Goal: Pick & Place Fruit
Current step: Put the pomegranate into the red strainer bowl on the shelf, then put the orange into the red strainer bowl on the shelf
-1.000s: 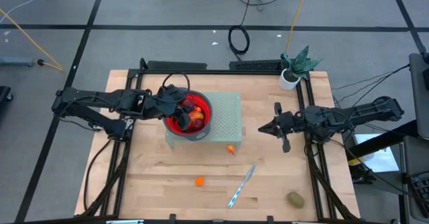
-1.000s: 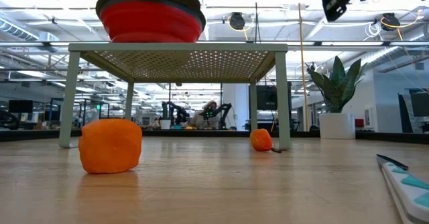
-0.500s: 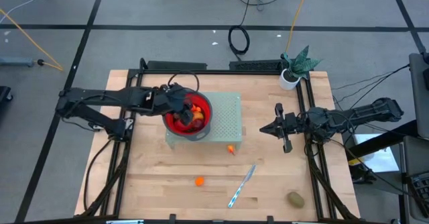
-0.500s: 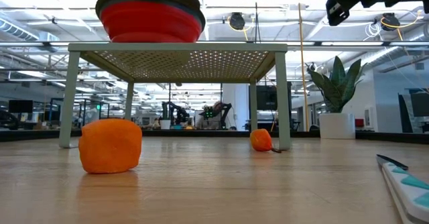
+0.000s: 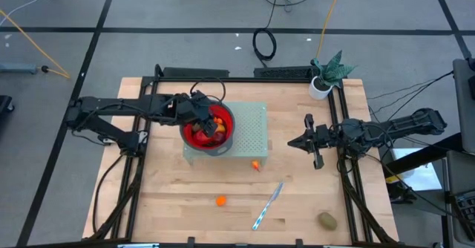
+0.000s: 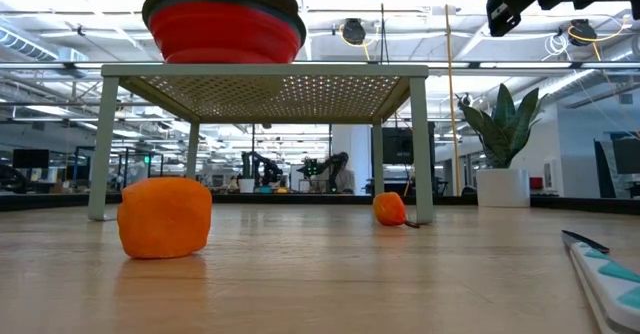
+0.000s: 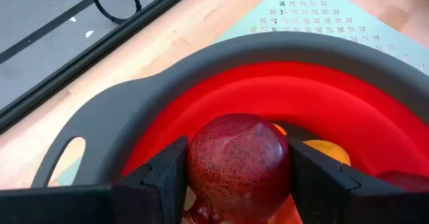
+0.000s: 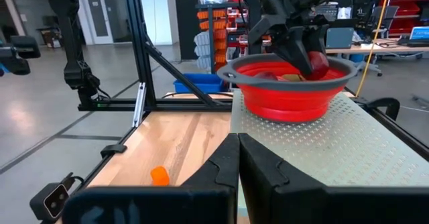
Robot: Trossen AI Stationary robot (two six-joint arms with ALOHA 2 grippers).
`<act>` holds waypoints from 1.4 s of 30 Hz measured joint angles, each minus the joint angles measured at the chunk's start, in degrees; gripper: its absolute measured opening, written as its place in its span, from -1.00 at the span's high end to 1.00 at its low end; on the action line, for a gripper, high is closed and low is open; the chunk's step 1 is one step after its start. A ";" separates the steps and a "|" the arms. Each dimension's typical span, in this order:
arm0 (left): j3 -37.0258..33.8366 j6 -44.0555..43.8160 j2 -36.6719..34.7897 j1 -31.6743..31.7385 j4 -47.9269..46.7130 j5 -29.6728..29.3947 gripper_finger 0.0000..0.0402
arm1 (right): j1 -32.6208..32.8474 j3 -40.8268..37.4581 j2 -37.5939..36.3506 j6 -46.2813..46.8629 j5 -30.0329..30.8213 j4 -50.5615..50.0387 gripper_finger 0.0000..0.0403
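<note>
A pale wooden counter (image 5: 185, 203) stands on a grey floor crossed by dark lines and cables, with a potted plant (image 5: 326, 73) at its far right corner. The left end effector (image 7: 238, 177) straddles a dark red fruit (image 7: 238, 167) inside the red bowl (image 5: 194, 135) on a perforated green stand (image 5: 252, 133), hiding part of the fruit beneath; the right end effector (image 5: 293, 142) hangs closed beside the stand. On the counter lie two orange fruits (image 5: 220, 200) (image 5: 255, 165), a knife (image 5: 268, 205) and an olive-brown fruit (image 5: 327, 220).

— What sits mid-table?
— A pale green perforated stand (image 5: 249, 129), with a red bowl (image 5: 194, 138) on its nine o'clock side.
— Anything else?
— A knife (image 5: 267, 206) lies toward five o'clock, and a potted plant (image 5: 323, 77) stands at the two o'clock corner.
</note>
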 joint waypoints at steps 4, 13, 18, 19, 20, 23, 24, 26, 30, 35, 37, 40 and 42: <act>0.00 -0.17 0.00 0.00 0.02 0.07 -0.04 | 0.00 0.00 0.00 -0.07 0.00 0.44 0.99; 0.00 -0.03 0.00 -0.02 0.19 1.47 -0.13 | 0.00 0.00 0.00 -0.11 0.00 0.42 1.00; 0.00 -0.21 -0.06 -0.02 0.22 1.61 -0.35 | 0.00 0.00 0.00 -0.11 -0.02 0.44 0.99; 0.00 -0.21 -0.19 -0.02 0.22 1.83 -0.40 | 0.00 0.00 0.00 -0.11 -0.02 0.51 0.99; 0.00 -0.23 -0.42 -0.02 0.22 2.06 -0.44 | 0.00 0.00 0.00 -0.11 -0.02 0.69 0.99; 0.02 -1.23 -2.00 -0.02 0.22 3.97 -0.53 | 0.02 0.00 0.00 -0.11 -0.02 1.78 1.00; 0.02 -2.20 -2.82 -0.02 0.24 4.55 -0.55 | 0.02 0.00 0.00 -0.12 -0.02 2.30 1.00; 0.09 -3.99 -4.60 -0.06 0.26 5.11 -0.56 | 0.02 0.00 0.00 -0.13 -0.02 2.90 0.99; 0.09 -7.89 -8.23 -1.37 0.31 6.73 -0.54 | 0.02 0.00 0.02 -0.13 -0.21 3.01 1.00; 0.11 -11.24 -11.63 -5.75 0.37 7.92 -0.44 | 0.02 0.00 0.02 0.72 -0.22 2.98 0.99; 0.11 -11.35 -12.53 -8.20 0.38 7.87 -0.39 | 0.02 0.00 0.02 1.57 -0.22 2.86 1.00; 0.11 -11.56 -13.44 -11.73 0.37 6.26 -0.29 | 0.02 0.00 0.02 1.66 -0.23 2.80 0.99; 0.11 -10.96 -13.72 -13.90 0.37 4.32 -0.22 | 0.02 0.00 0.02 1.72 -0.23 2.80 0.99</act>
